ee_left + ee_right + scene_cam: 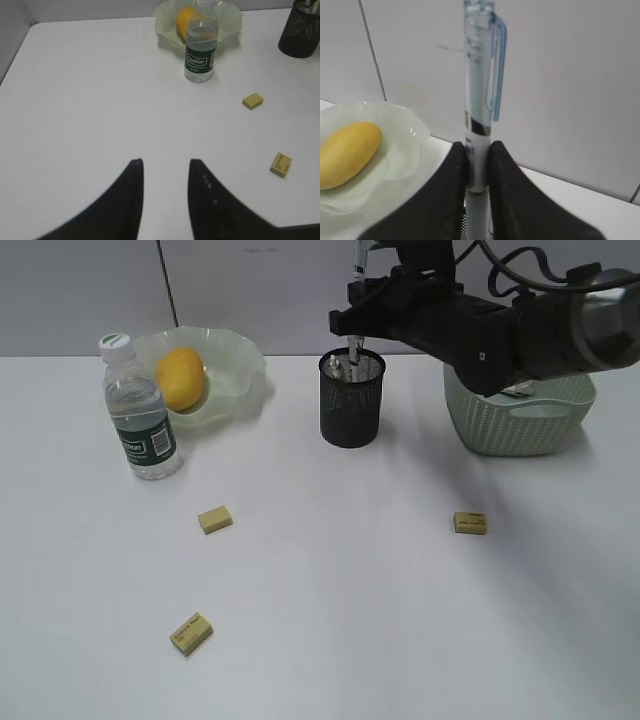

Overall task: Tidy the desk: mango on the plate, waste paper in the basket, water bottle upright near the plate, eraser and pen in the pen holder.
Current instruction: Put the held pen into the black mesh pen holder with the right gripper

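Observation:
My right gripper is shut on a clear pen with a pale-blue clip and holds it upright over the black mesh pen holder, its lower end inside the cup. The mango lies in the wavy-rimmed plate. The water bottle stands upright just in front of the plate. Three yellow erasers lie on the desk: one in the middle left, one at the front, one on the right. My left gripper is open and empty over bare desk. No waste paper shows on the desk.
The sage-green basket stands at the back right, partly behind my right arm; something white shows inside it. A grey wall runs behind the desk. In the left wrist view the bottle, two erasers and the pen holder show.

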`<state>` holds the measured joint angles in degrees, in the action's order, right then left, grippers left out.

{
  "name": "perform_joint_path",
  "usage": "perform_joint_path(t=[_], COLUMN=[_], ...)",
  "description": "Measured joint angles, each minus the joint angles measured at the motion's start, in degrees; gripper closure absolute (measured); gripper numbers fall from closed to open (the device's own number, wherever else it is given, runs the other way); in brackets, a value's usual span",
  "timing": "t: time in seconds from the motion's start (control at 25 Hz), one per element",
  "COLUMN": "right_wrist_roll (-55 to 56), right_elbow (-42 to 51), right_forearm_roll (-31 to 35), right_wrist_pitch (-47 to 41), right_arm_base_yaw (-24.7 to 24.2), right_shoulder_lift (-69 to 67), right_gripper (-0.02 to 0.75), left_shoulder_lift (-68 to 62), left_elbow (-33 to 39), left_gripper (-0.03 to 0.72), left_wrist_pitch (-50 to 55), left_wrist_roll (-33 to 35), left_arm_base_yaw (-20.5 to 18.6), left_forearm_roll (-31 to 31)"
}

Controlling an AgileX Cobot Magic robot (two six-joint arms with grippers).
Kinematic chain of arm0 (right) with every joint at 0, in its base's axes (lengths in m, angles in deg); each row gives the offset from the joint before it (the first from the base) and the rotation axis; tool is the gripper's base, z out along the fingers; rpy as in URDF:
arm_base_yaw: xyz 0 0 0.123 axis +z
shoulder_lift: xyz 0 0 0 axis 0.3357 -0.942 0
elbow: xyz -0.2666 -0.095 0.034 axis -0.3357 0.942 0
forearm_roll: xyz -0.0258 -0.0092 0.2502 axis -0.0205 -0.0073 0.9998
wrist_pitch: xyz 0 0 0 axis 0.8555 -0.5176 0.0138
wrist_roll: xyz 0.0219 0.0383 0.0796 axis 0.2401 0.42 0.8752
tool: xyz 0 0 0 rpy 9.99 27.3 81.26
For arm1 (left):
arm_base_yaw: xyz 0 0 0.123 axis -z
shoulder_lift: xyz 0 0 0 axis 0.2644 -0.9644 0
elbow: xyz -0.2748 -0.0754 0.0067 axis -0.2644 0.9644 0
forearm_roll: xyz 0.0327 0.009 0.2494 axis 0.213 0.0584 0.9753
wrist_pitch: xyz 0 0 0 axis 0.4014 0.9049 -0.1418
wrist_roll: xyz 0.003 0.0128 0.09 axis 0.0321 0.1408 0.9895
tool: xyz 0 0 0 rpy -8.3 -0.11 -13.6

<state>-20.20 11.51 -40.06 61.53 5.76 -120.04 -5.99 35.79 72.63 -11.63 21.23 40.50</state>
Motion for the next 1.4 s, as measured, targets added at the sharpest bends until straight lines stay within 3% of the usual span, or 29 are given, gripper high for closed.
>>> perform_joint_path(t=[0.48,0.76,0.92,1.2,1.4], right_wrist_roll=[0.3,3.1,4.1,4.7,4.7], right_elbow=[-2.4,-2.4,-2.4,-2.4,-2.4], right_forearm_roll=[0.0,0.0,0.0,0.0,-0.1], right_wrist_pitch=[-1.4,-5.3,-6.9,-17.9,-35.0], right_arm_base_yaw=[0.0,0.1,0.5,0.5,0.5], right_shoulder_lift=[-5.2,-5.2,-5.2,0.0,7.6], right_gripper=[0.596,0.355,0.293,0.282,0.308], left_shoulder_lift=[0.0,0.0,0.0,0.0,0.0], left_elbow=[0.0,0.0,0.0,0.0,0.0], left_gripper=[0.45,0.45,0.45,0.45,0.45], left_wrist_pitch=[0.0,0.0,0.0,0.0,0.0], left_wrist_roll=[0.0,0.0,0.0,0.0,0.0], left_arm_base_yaw=[0.0,0.0,0.0,0.0,0.0], left_forearm_roll=[-0.5,0.0,-0.5,-0.5,0.0])
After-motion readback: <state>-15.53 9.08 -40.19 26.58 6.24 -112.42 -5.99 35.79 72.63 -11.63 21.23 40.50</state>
